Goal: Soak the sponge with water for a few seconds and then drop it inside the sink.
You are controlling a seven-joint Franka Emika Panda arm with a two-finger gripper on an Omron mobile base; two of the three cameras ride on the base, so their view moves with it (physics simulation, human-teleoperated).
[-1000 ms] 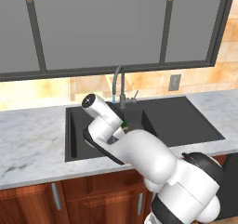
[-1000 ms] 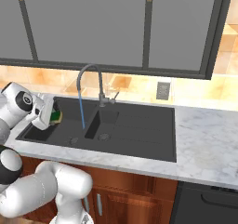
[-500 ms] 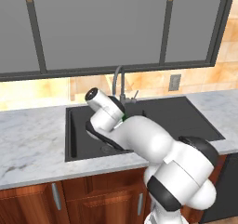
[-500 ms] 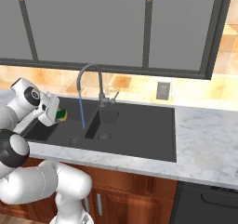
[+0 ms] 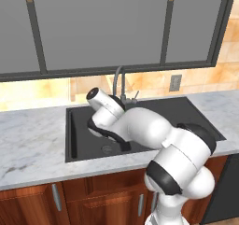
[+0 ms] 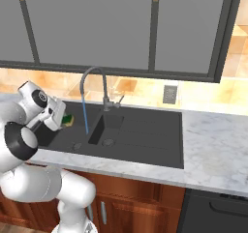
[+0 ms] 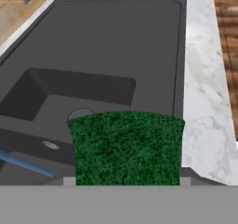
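The small rectangular sponge with a green scrub top over a yellow body (image 6: 69, 120) sat clamped between the closed jaws of the robot's two-finger gripper (image 6: 62, 121), held above the left end of the large, nearly black rectangular sink (image 6: 145, 135) and just left of the thin pale-blue stream of water (image 6: 85, 116) falling from the grey gooseneck faucet (image 6: 94, 84); sponge and stream looked slightly apart, though the right base view was too coarse to be sure. In the hand view the green scrub face (image 7: 126, 147) covered the finger tips, its lower edge cut off, and the water showed as a short blue streak (image 7: 25, 163) at the left. In the left base view the white arm (image 5: 140, 128) hid the sponge. A round drain (image 7: 81, 115) lay in the basin. Grey-veined white marble counter (image 6: 218, 150) surrounded the sink, with dark-framed grey wall cabinets (image 5: 98, 28) above, a tan tiled backsplash (image 6: 140, 89) carrying a grey wall outlet (image 6: 169, 94), and reddish wood base cabinets (image 5: 93, 198) below.
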